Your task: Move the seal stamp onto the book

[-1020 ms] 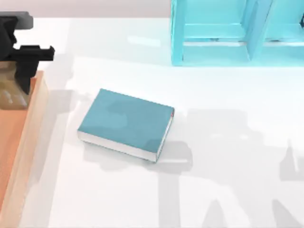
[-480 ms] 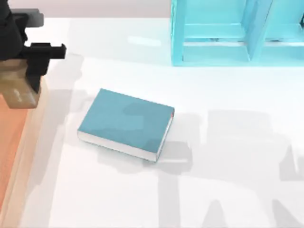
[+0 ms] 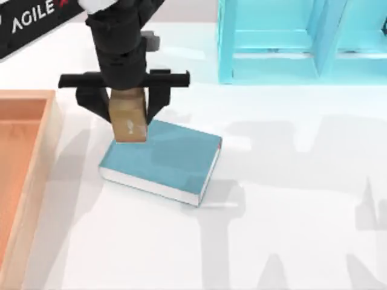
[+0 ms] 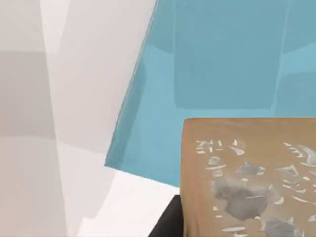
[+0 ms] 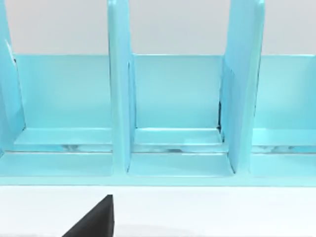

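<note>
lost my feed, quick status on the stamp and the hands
Left hand shut on seal stamp, over book's far-left corner. Not released. Nothing in the way.

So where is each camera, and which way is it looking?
Top view: above the table, looking down at the book; the left hand holds the seal stamp over its corner.
Left wrist view: on the left arm, facing down at the seal stamp and book.
Right wrist view: on the right arm, facing the cyan shelf unit.
Top and left wrist views share stamp and book.
</note>
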